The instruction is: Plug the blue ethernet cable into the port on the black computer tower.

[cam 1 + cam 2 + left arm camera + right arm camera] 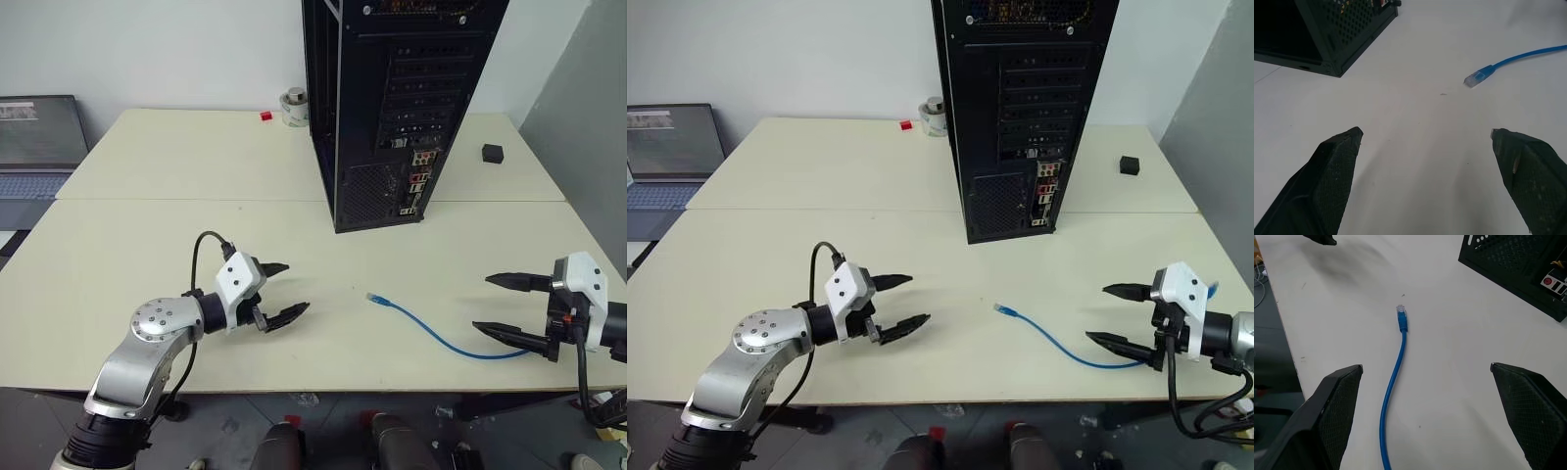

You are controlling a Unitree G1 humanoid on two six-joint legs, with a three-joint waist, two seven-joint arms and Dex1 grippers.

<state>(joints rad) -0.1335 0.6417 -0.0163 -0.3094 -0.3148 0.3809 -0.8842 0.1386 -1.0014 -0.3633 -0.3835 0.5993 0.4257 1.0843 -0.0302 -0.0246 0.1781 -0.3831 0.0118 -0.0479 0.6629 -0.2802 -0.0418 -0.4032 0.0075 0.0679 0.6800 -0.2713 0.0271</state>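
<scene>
- One black computer tower stands upper centre on the table, its port cluster facing the camera.
- Left gripper, lower left, and right gripper, lower right: fingers spread, empty.
- The blue ethernet cable lies between the grippers, unplugged.
- Step in hand: the approach. The next move likely calls for a pinch just behind the plug.

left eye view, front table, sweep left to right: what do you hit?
Left gripper, open → plug end of the blue ethernet cable → cable curving right along the table → right gripper, open, with the cable's far stretch running under its lower finger.
</scene>
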